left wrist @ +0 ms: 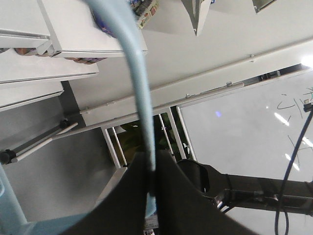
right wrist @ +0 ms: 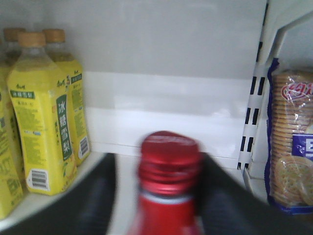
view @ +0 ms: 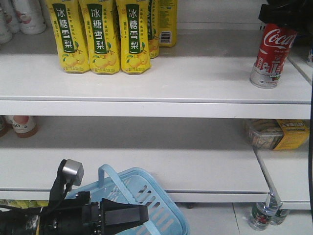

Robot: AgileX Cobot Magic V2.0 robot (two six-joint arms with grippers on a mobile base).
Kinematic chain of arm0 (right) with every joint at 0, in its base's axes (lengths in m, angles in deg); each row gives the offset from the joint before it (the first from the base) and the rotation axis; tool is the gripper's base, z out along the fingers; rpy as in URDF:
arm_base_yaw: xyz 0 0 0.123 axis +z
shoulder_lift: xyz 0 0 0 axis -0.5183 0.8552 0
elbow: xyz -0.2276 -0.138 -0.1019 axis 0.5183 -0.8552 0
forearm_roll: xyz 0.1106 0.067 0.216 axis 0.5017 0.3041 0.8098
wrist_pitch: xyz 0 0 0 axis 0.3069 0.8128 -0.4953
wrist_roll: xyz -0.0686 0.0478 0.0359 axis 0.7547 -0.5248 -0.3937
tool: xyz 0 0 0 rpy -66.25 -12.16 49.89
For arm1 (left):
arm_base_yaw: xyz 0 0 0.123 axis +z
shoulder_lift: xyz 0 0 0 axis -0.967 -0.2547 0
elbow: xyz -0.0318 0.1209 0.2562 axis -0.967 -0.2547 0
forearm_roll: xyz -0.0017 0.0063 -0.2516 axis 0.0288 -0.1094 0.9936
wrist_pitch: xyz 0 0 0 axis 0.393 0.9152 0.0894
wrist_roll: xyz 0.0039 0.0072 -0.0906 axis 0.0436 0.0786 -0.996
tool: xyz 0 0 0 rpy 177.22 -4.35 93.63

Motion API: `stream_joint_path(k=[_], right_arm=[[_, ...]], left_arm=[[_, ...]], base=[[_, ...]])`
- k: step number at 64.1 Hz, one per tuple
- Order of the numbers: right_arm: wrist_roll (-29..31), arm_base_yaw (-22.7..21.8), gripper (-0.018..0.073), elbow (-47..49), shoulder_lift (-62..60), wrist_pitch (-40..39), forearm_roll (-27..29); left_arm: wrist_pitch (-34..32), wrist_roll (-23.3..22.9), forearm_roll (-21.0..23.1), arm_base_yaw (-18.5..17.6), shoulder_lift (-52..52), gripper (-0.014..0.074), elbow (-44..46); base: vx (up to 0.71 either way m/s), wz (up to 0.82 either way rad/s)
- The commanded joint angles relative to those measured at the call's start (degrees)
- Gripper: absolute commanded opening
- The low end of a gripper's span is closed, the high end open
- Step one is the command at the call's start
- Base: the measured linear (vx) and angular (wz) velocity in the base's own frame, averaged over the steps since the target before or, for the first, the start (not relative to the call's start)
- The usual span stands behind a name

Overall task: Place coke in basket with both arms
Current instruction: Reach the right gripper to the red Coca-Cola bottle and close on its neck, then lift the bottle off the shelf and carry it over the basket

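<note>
The coke (view: 271, 54) stands on the upper shelf at the far right. It shows blurred in the right wrist view (right wrist: 170, 166) with its red top between my fingers. My right gripper (view: 283, 22) (right wrist: 159, 164) is open around it. The right finger is against it and a white gap shows beside the left finger (right wrist: 98, 196). The light blue basket (view: 161, 210) hangs low at the front. My left gripper (view: 143, 214) (left wrist: 152, 166) is shut on its hoop handle (left wrist: 139, 88).
Yellow pear-drink bottles (view: 100, 36) (right wrist: 41, 112) stand at the left of the upper shelf (view: 146, 100). A cracker pack (right wrist: 291, 142) sits past the right divider. Boxed snacks (view: 279, 133) lie on the lower shelf. Water bottles (view: 261, 215) stand on the shelf below.
</note>
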Motion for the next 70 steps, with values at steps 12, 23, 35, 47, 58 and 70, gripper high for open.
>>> stream_joint_path(k=[12,23,35,47,58,70], right_arm=[[0.3,0.0,-0.0011,1.9,-2.7,-1.8,1.5],[0.6,0.0,-0.0010,1.8,-6.5,2.0,1.5],[1.7,0.0,-0.0006,1.7,-13.8,8.5,0.9],[1.9,0.0,-0.0006,1.7,-21.3,15.6,1.4],[2.2,0.0,-0.0005,1.7,-25.6,26.6,7.3],[9.0,0.0,-0.0005,0.3,-28.7,37.1,17.2]], left_arm=[[-13.1,0.5,2.8,-0.4,1.9,-0.0006,0.9],[-13.1,0.5,2.8,-0.4,1.9,-0.0006,0.9],[-13.1,0.5,2.8,-0.4,1.9,-0.0006,0.9],[-13.1,0.5,2.8,-0.4,1.9,-0.0006,0.9],[-13.1,0.5,2.8,-0.4,1.9,-0.0006,0.9],[-13.1,0.5,2.8,-0.4,1.9,-0.0006,0.9]], base=[[0.00,0.00],[0.00,0.00],[0.00,0.00],[0.00,0.00],[0.00,0.00],[0.00,0.00]])
